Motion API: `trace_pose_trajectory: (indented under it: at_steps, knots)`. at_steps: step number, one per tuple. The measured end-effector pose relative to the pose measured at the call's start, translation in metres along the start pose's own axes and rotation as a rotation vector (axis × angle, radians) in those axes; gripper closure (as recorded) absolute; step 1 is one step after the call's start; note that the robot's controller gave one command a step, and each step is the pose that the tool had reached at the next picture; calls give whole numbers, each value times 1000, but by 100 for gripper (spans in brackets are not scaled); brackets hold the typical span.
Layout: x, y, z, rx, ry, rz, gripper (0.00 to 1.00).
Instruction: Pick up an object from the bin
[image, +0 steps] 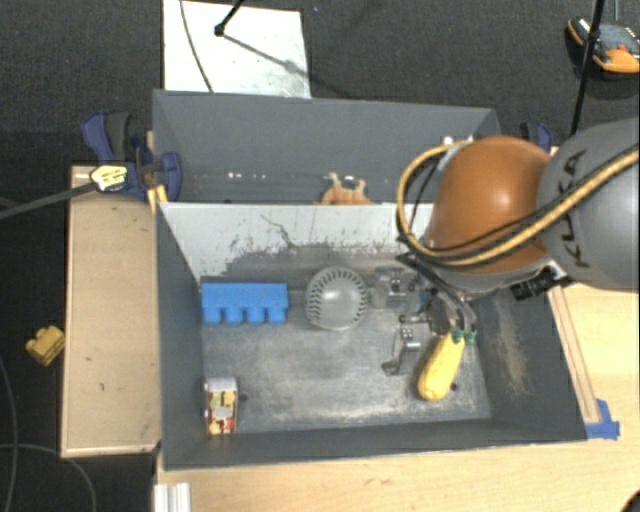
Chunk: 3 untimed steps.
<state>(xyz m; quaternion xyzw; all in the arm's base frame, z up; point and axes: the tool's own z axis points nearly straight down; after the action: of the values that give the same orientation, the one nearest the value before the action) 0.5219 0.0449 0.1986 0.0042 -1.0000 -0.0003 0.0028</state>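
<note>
My gripper (398, 364) hangs low over the right part of the bin floor, under the arm's orange cover. A yellow banana-shaped toy with a green tip (438, 372) lies just right of the gripper's metal tip, touching it or nearly so, and its upper end runs under the gripper body. A grey ribbed dome (335, 298) sits to the gripper's left, near the back wall.
A blue block with round studs (244, 302) lies at the back left. At the front left corner stands a small printed box (220, 405). The bin's right wall slopes up close behind the arm.
</note>
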Motion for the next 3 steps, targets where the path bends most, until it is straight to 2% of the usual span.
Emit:
trace_pose_trajectory:
  at_steps: [1,2,3]
  knots:
    - [-2,0,-4,0,-8,1,0]
    - [-4,-36,17,-2,-12,-46,0]
    - [18,-67,47,2,-9,27,0]
